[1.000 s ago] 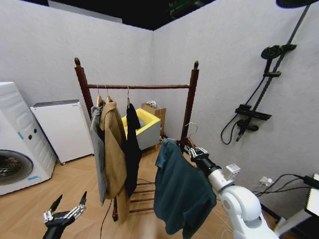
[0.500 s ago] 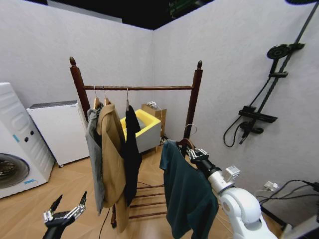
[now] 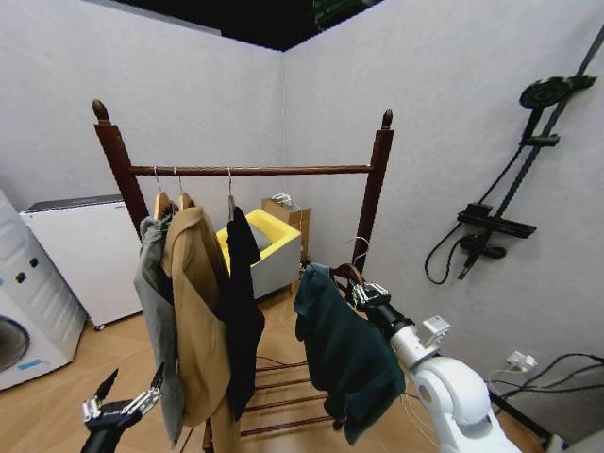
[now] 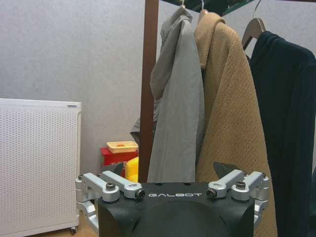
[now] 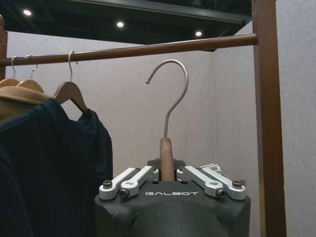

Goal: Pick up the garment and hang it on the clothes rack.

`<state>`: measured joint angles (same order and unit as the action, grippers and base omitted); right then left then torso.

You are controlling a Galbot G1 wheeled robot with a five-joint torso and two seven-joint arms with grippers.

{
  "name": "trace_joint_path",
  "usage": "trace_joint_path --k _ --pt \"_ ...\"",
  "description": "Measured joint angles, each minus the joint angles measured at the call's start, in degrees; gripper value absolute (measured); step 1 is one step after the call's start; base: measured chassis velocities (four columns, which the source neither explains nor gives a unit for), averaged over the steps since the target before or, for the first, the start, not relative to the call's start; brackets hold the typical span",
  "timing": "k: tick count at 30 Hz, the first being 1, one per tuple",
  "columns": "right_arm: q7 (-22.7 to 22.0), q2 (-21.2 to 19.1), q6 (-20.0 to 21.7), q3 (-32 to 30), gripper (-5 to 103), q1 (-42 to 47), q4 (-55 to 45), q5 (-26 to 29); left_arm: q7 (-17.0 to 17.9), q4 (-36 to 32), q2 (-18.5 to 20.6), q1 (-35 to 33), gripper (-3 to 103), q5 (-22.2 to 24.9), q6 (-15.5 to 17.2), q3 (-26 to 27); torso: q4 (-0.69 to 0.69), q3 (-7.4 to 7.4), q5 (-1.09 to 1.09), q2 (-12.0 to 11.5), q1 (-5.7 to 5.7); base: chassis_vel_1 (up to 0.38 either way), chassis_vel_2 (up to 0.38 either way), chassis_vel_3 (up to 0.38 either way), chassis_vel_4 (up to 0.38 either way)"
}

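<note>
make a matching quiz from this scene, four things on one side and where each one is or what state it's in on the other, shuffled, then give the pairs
Things:
1. garment
2. tan coat
3. left tool
4. yellow bin

Places or states:
A. open and holding nothing, low on the robot's left
B. on the floor behind the rack
C. hanging from the bar between a grey jacket and a black coat
D. held below the bar by the right tool, on its hanger

Pairs: 1-D, 2-C, 3-A, 4-B
</note>
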<state>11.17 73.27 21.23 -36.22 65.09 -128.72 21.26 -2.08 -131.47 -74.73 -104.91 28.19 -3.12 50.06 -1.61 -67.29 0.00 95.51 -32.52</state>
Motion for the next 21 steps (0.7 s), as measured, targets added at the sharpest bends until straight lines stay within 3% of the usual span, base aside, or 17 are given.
trace_joint_path --k 11,21 --pt "-0.82 -0.66 0.13 0.27 9 -1.54 0.88 1.63 0.00 0.00 0.00 0.01 100 0.00 0.00 0.00 -0.02 -0.02 0.00 -0.03 -0.07 0.028 0.014 0.025 0.035" --pt "-10.55 -3.19 4.57 4.37 9 -7.48 -3.35 4.17 0.01 0.00 0.00 0.01 100 0.00 0.00 0.00 -0.01 -0.02 -0.01 -0.03 -0.07 0.000 0.000 0.000 0.000"
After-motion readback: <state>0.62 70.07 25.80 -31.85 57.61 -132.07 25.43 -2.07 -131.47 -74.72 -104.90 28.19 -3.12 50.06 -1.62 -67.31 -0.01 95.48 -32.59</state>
